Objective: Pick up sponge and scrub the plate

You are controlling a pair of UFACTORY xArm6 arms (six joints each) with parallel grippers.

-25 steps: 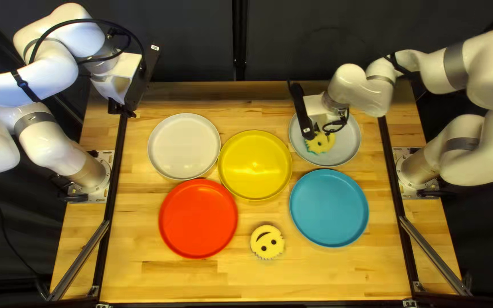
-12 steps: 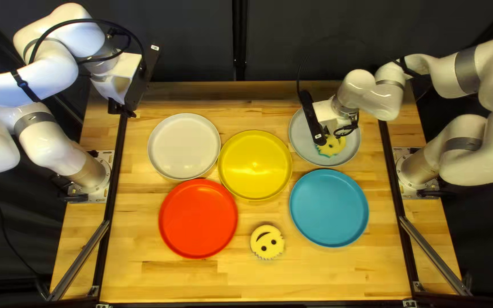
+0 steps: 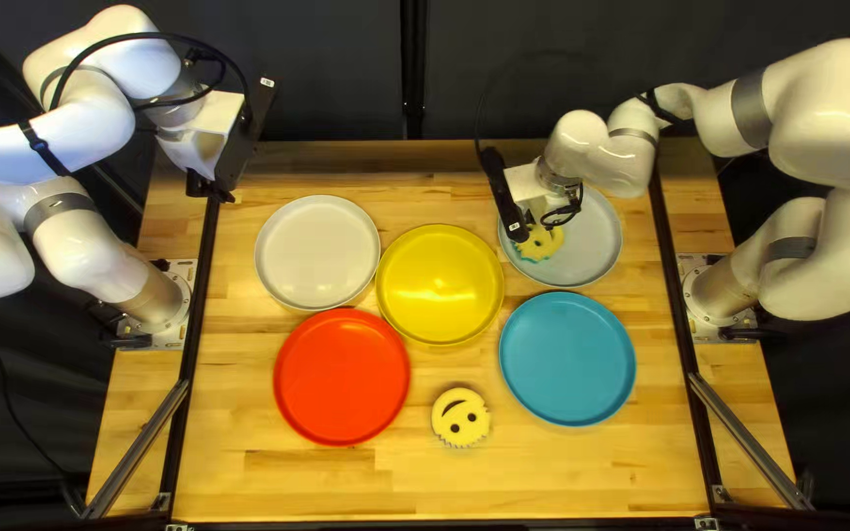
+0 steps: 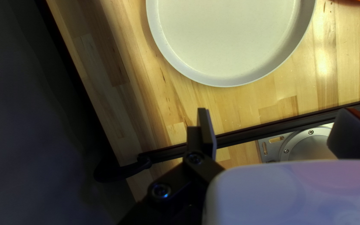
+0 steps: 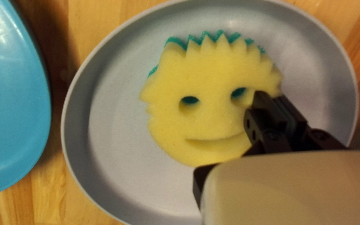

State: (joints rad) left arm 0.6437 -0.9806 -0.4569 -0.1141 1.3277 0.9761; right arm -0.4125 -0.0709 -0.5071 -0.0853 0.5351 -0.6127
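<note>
A yellow sponge with a cut-out face and teal underside (image 3: 540,243) lies over the left part of the grey plate (image 3: 592,241). My right gripper (image 3: 507,197) is above it, fingertips hidden from the top. In the right wrist view my right gripper (image 5: 275,99) is shut on the edge of the sponge (image 5: 209,121), beside one eye hole, within the rim of the plate (image 5: 113,125). My left gripper (image 3: 221,187) hangs at the table's far left corner; in its wrist view the left gripper (image 4: 273,121) has its fingers wide apart, holding nothing.
A blue plate (image 3: 568,359) is just in front of the grey one. Yellow (image 3: 440,285), white (image 3: 317,253) and red (image 3: 341,377) plates stand to the left. A second smiley sponge (image 3: 460,417) rests near the front.
The right gripper and its sponge shifted right and slightly nearer across the grey plate, then swung back left, past where they were a second ago. My left arm stayed still.
</note>
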